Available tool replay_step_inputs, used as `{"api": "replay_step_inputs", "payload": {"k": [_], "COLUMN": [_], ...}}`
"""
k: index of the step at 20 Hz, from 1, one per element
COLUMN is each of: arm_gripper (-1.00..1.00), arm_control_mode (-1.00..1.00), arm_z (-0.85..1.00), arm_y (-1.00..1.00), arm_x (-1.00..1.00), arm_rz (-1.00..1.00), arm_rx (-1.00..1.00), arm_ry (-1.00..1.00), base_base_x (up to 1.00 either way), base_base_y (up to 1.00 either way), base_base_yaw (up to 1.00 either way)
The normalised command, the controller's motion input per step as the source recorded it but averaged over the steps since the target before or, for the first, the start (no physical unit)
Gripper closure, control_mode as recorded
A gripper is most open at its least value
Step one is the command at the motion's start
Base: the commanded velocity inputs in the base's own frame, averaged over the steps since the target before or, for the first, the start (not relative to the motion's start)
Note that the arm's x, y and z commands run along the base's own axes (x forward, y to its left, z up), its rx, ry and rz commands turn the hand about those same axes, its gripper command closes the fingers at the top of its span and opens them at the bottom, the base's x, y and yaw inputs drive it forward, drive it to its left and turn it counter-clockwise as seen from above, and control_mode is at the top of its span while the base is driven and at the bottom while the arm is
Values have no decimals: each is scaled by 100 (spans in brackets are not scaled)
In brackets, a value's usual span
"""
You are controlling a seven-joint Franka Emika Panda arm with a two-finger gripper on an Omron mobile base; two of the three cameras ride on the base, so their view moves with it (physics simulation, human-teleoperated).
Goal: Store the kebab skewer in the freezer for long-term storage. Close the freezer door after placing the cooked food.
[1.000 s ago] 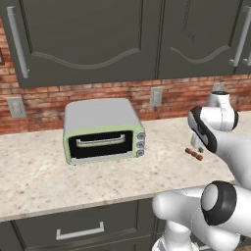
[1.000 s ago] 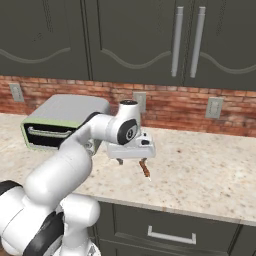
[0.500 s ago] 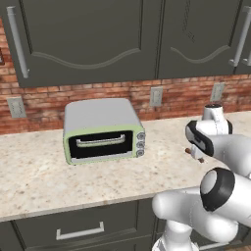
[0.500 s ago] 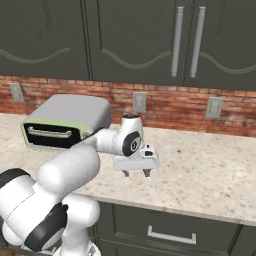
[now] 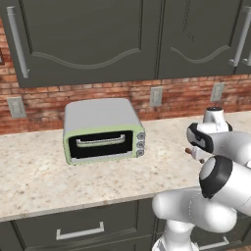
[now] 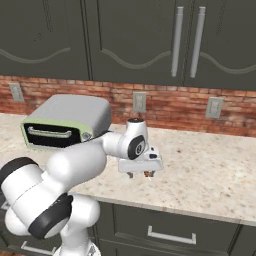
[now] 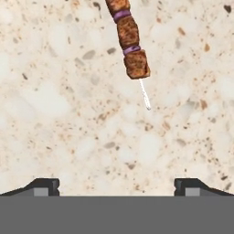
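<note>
The kebab skewer (image 7: pixel 129 43), a thin stick of brown chunks with purple rings between them, lies flat on the speckled counter, its bare tip pointing toward me. My gripper (image 7: pixel 116 186) hovers just above the counter, open, both fingertips short of the skewer's tip and nothing between them. From the right base view the gripper (image 6: pixel 139 173) hangs low over the counter with the skewer (image 6: pixel 147 174) a small brown speck under it. In the left base view the skewer (image 5: pixel 188 151) peeks out beside my arm. The freezer and the freezer door are out of view.
A grey and pale green toaster oven (image 5: pixel 103 130) stands on the counter to the left of the arm. A brick wall with outlets (image 6: pixel 139 101) runs behind, with dark cabinets (image 5: pixel 93 39) overhead. The counter's front edge (image 6: pixel 190 212) lies close below the gripper.
The hand has dropped down toward the counter over the skewer. The jaws have stayed open and the skewer has not moved.
</note>
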Motion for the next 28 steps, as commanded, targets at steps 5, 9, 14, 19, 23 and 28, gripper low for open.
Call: {"api": "replay_step_inputs", "payload": {"k": [5,9,14,19,23,28], "arm_gripper": [-100,-100,-100,-100,-100,-100], "arm_control_mode": [-100,-100,-100,-100,-100,-100], "arm_z": [0,0,-11,-28,-24,-16], "arm_y": [0,0,0,0,0,0], "arm_x": [16,19,16,13,21,21], "arm_rz": [0,0,0,0,0,0], "arm_rx": [2,0,0,0,0,0], "arm_ry": [0,-1,-2,0,-1,-1], "base_base_x": [0,0,0,0,0,0], "base_base_y": [0,0,0,0,0,0], "base_base_yaw": [0,0,0,0,0,0]}}
